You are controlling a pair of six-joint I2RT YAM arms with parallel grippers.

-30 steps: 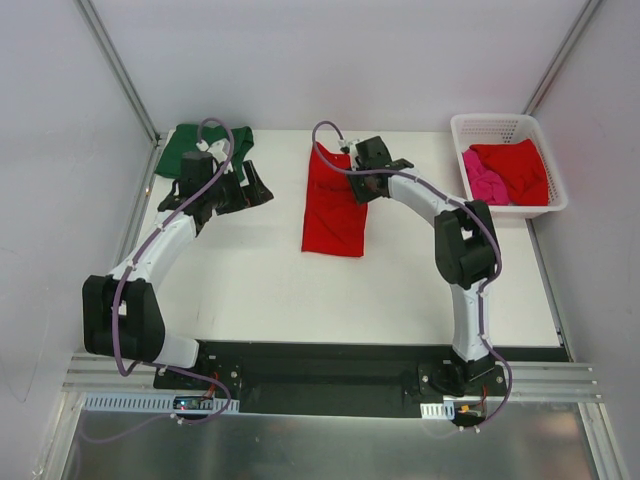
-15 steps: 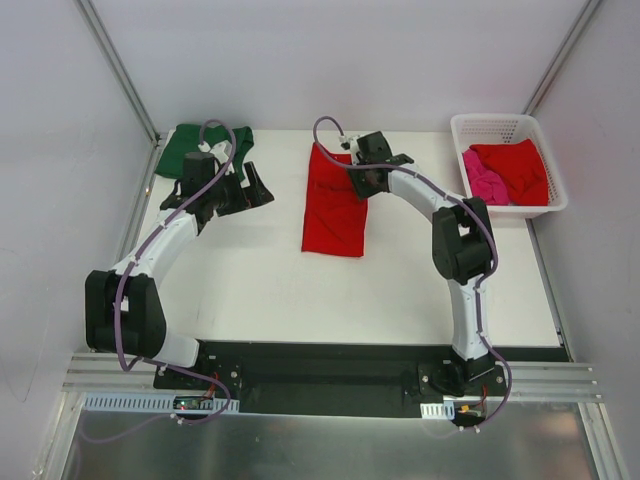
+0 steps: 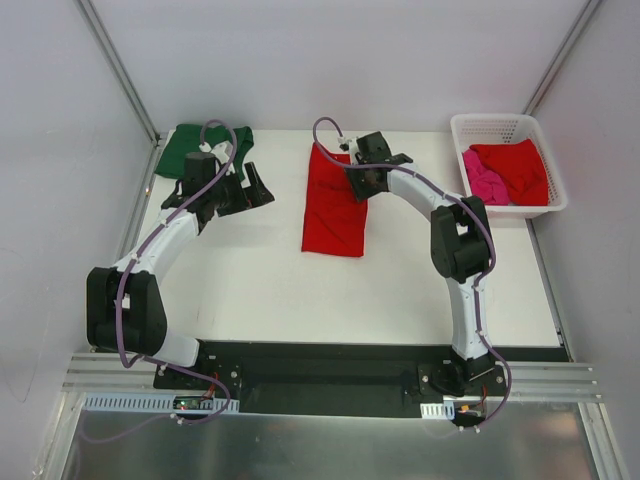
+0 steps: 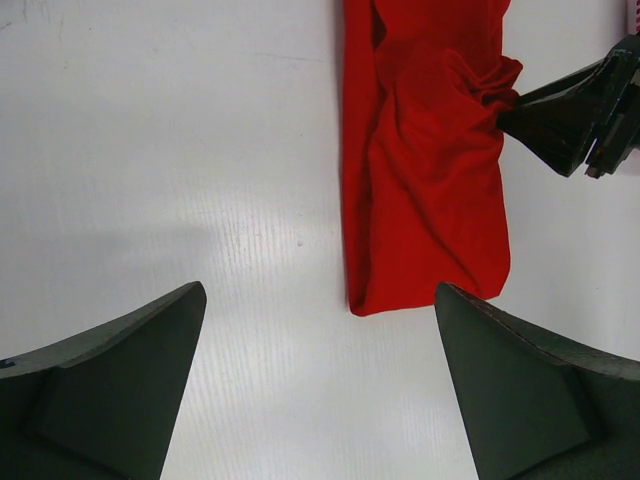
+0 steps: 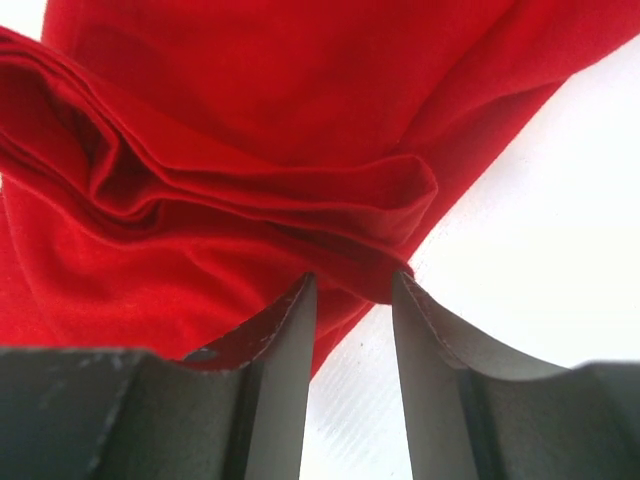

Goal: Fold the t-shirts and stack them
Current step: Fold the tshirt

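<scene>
1. Red t-shirt (image 3: 333, 205): folded into a long strip, lying flat on the tabletop (image 3: 300, 290) at 12 o'clock.
2. Right pincer (image 5: 352, 280): at the strip's 3 o'clock edge, part open around a bunched fold of it, not yet closed.
3. Left pincer (image 4: 318, 292): released, jaws wide, over bare tabletop at 10 o'clock.
4. Green t-shirt (image 3: 190, 145): crumpled in the far corner at 11 o'clock.
5. Basket (image 3: 500, 125): at 2 o'clock, holding a second red t-shirt (image 3: 520, 165) and a pink t-shirt (image 3: 482, 180).
</scene>
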